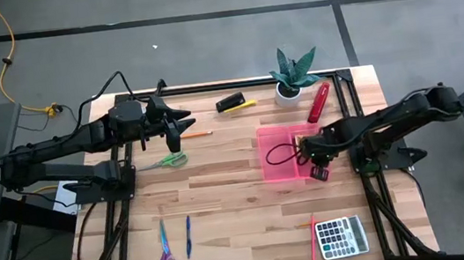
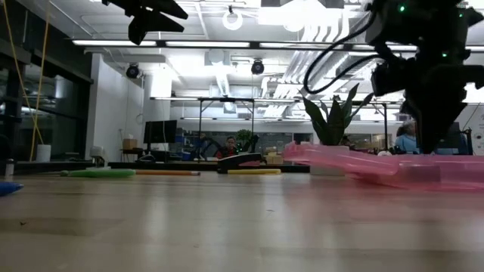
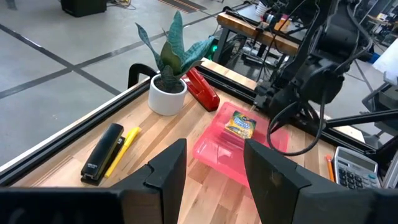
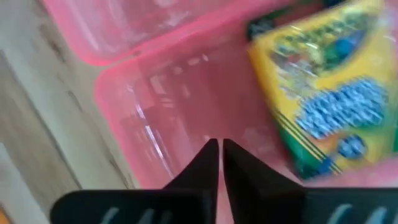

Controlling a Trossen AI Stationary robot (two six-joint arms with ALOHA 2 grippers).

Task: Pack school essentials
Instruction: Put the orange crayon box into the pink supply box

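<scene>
The crayon box (image 4: 329,106) (image 3: 241,124), yellow and green, lies flat in the pink tray (image 1: 277,153). My right gripper (image 4: 217,146) (image 1: 308,150) points down into the tray beside the box, shut, with nothing between its fingers. Raised over the table's far left, my left gripper (image 3: 214,168) (image 1: 180,124) is open and empty. On the table lie green scissors (image 1: 170,161), purple scissors (image 1: 165,259), a blue pen (image 1: 188,237), an orange pencil (image 1: 198,134) and a red pencil (image 1: 314,241).
A potted plant (image 1: 294,75) and a red stapler (image 1: 319,101) stand at the far edge right of centre. A black stapler with a yellow marker (image 1: 234,104) lies left of them. A calculator (image 1: 342,236) sits at the near right corner.
</scene>
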